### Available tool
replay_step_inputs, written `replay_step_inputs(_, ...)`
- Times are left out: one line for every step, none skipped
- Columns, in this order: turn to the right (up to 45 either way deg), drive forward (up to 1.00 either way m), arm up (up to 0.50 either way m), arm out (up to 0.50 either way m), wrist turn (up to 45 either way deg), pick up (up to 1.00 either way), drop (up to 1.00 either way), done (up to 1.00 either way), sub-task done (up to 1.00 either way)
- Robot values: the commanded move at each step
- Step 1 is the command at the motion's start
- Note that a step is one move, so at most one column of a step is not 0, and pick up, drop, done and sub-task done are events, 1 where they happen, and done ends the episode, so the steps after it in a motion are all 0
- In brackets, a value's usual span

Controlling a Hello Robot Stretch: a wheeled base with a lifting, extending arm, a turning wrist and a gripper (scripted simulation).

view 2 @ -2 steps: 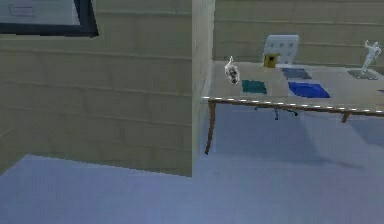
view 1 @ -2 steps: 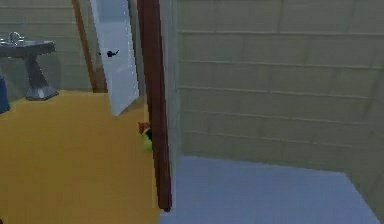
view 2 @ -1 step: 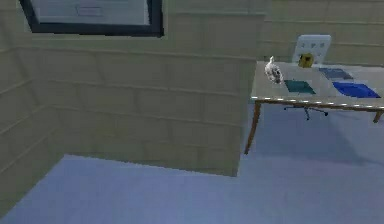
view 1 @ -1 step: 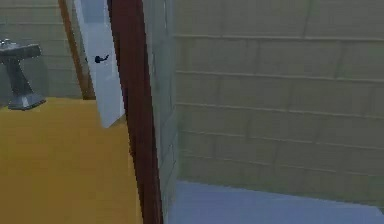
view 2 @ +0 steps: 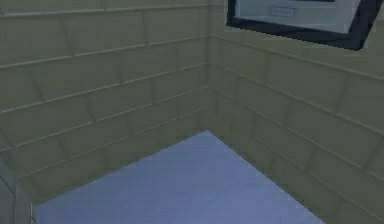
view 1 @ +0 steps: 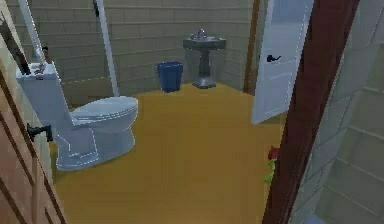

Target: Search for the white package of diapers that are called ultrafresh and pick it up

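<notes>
A bathroom with an orange floor [view 1: 190, 140] lies ahead through a doorway. A pale blue-white toilet [view 1: 85, 125] stands at the forward view's left. A small green and red thing [view 1: 270, 165] sits on the floor by the dark red door frame [view 1: 310, 110] at the right; I cannot tell what it is. No white package can be made out.
A grey pedestal sink [view 1: 204, 55] and a blue bin [view 1: 170, 76] stand at the far wall. A white door [view 1: 280, 60] stands ajar at the right. A wooden door edge [view 1: 20, 170] is near left. The arm side view has a tiled wall corner [view 2: 210, 90], blue floor [view 2: 190, 185] and a dark-framed picture [view 2: 300, 20].
</notes>
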Motion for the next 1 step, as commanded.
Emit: replay_step_inputs(-6.0, 0.00, 0.00, 0.00, 0.0, 0.00, 0.00, 0.00, 0.00)
